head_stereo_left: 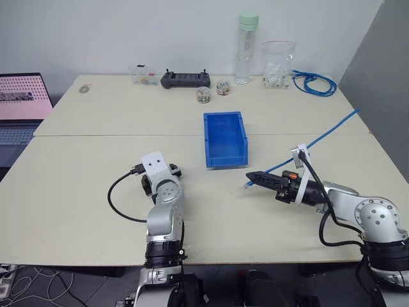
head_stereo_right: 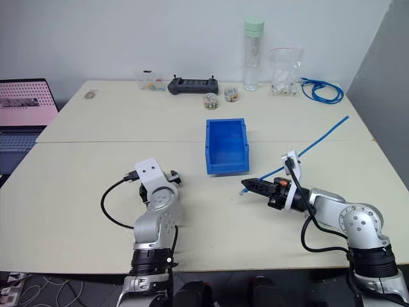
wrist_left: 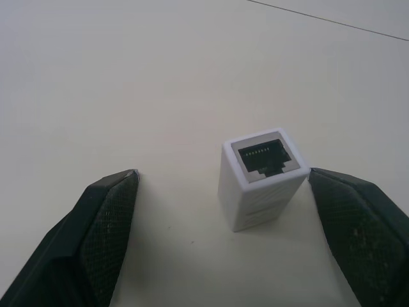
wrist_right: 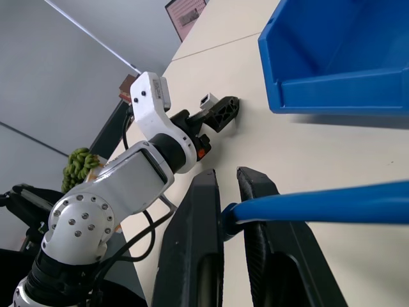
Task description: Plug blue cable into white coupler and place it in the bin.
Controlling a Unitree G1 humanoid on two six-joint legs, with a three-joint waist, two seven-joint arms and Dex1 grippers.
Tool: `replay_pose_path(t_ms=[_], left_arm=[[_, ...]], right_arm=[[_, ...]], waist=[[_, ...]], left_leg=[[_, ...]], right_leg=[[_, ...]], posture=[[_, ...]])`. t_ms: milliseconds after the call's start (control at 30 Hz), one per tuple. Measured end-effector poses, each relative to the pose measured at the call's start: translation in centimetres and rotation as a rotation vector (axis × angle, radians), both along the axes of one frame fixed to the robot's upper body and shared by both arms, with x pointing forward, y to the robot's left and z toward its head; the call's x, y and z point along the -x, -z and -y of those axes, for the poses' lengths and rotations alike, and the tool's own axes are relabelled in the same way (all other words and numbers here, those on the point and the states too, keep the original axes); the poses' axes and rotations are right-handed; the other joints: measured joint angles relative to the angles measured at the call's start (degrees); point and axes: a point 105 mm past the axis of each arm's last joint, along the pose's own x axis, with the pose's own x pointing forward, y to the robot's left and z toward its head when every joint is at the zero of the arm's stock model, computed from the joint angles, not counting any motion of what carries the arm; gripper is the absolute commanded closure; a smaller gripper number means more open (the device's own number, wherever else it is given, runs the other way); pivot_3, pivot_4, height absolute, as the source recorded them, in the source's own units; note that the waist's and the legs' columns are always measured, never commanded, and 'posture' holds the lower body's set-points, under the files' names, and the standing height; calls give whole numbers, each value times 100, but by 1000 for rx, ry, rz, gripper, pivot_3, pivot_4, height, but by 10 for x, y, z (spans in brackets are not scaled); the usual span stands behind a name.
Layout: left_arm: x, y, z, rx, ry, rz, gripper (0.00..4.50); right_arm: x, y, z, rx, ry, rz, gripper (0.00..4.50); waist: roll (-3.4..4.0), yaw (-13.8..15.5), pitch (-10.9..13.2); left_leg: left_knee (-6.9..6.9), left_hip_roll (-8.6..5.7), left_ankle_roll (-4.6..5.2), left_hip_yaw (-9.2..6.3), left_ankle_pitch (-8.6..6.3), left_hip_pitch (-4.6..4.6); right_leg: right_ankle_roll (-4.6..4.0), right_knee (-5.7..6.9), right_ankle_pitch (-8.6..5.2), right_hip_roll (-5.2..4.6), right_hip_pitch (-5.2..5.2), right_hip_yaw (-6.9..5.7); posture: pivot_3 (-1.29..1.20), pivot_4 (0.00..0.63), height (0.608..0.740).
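The white coupler (wrist_left: 261, 177) stands on end on the desk (head_stereo_left: 83, 185), its dark socket face turned upward and its long axis upright. It sits between the spread jaws of the left gripper (wrist_left: 223, 224), close against one finger and well apart from the other; these jaws are released and grasp nothing.

The right gripper (wrist_right: 229, 217) has its jaws clenched on the blue cable (head_stereo_left: 319, 141) near its plug end. From the jaws the cable runs in a straight line back and up past the wrist toward the desk's far right side. The plug tip seems to poke out just ahead of the jaws, toward the left gripper, though it is too small to read surely.

The bin (head_stereo_left: 225, 137) lies on the desk between and beyond the two grippers, long axis running away from the robot, low lip nearest.

Along the far edge stand a black controller (head_stereo_left: 185, 79), a clear bottle (head_stereo_left: 246, 48), a plastic bag (head_stereo_left: 277, 64) and a coiled bundle of blue cable (head_stereo_left: 314, 83). A laptop (head_stereo_left: 22, 109) sits off the desk's left.
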Motion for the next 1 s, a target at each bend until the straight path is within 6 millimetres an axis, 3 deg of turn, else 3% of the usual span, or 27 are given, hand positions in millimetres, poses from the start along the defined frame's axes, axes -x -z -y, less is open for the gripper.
replay_pose_path(t_ms=[67,167,700,867,1000], left_arm=[[-2,1,-1,1,-13,4,49],[-3,1,-1,2,-21,8,510],[-3,-2,-5,5,-36,29,3596],[-2,-3,-7,6,-25,26,3700],[1,-4,-17,2,92,45,3700]], right_arm=[[0,-1,2,3,8,2,4339],[1,-1,5,6,17,3,4339],[6,5,-1,1,17,-22,4339],[7,5,-1,3,18,-24,4339],[9,4,-3,6,11,-11,4339]], waist=[[5,2,-3],[6,2,-4],[7,-1,-5],[6,-2,-4],[7,-18,-4]], left_leg=[[0,-1,0,0,0,0],[0,-1,0,1,0,0],[-1,-5,-1,2,0,1],[-1,-5,-1,4,0,0],[-6,-3,-2,6,1,2]], right_leg=[[0,0,0,0,0,0],[1,0,0,0,1,0],[2,0,0,0,0,-2],[2,-1,0,0,0,-2],[2,1,-1,2,-4,-3]], posture=[[0,150,740],[0,150,740],[0,150,740],[0,150,740],[0,150,740]])
